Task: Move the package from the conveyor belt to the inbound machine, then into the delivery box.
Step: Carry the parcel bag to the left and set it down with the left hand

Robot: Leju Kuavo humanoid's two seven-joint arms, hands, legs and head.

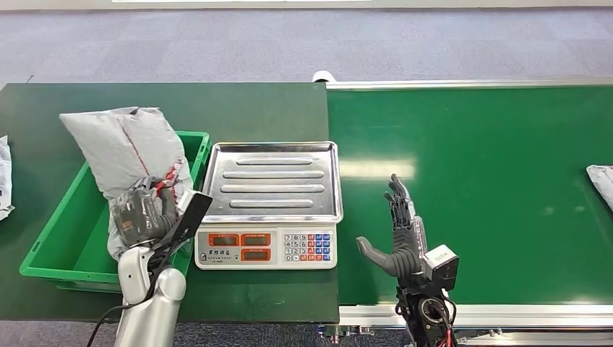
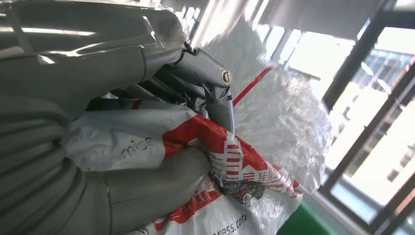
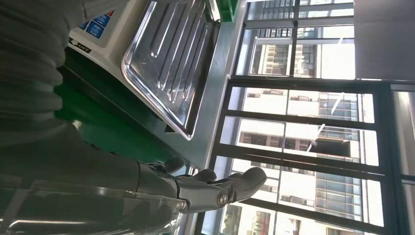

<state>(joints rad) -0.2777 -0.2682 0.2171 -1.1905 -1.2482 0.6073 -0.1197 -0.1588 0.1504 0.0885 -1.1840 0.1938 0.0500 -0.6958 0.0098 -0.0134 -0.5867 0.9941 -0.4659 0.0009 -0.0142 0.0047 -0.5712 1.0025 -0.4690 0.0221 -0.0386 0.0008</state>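
Left hand grips the grey plastic-wrapped package by its lower end, holding it upright over the green delivery box, which sits on the dark table just beside the scale; the left wrist view shows the thumb and fingers pressing into the package's red-and-white label. Right hand hovers over the green conveyor belt beside the scale, holding nothing, its fingers extended and spread apart. Another grey package lies at the belt's far right edge.

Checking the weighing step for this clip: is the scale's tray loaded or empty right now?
Empty. The scale's steel tray is bare; the left hand holds the package above the green bin.
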